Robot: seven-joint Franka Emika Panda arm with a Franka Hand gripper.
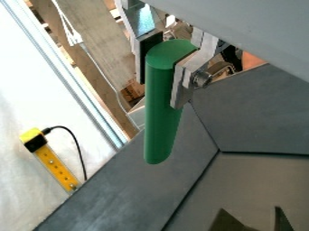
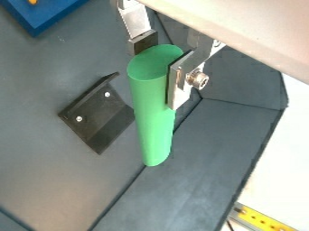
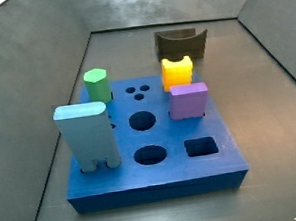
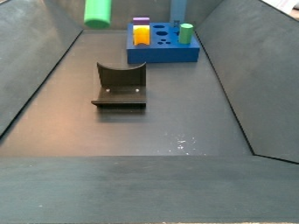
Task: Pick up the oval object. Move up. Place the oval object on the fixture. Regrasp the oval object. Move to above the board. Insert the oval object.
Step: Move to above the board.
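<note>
Your gripper (image 2: pixel 157 56) is shut tight on the oval object (image 2: pixel 152 108), and you can see this in both wrist views. The silver fingers (image 1: pixel 183 77) squeeze the green rod near its top end, and the rest of it hangs down below them, up off the grey floor. You only see part of the far finger in each wrist view, because the rod hides it.

In a side view you see just the bottom tip of the oval object (image 4: pixel 98 11) at the top edge; the rest is cut off, and the gripper is out of the picture too. It hangs high, off to one side of the fixture (image 4: pixel 121 86) and the board (image 4: pixel 162 41).

The fixture stands on the floor with nothing in its notch. In a wrist view it (image 2: pixel 99 115) lies just to the side of the rod, lower down. In a side view, the fixture (image 3: pixel 180 44) is partly hidden behind the yellow peg (image 3: pixel 176 71) on the board (image 3: pixel 152 177).
</note>
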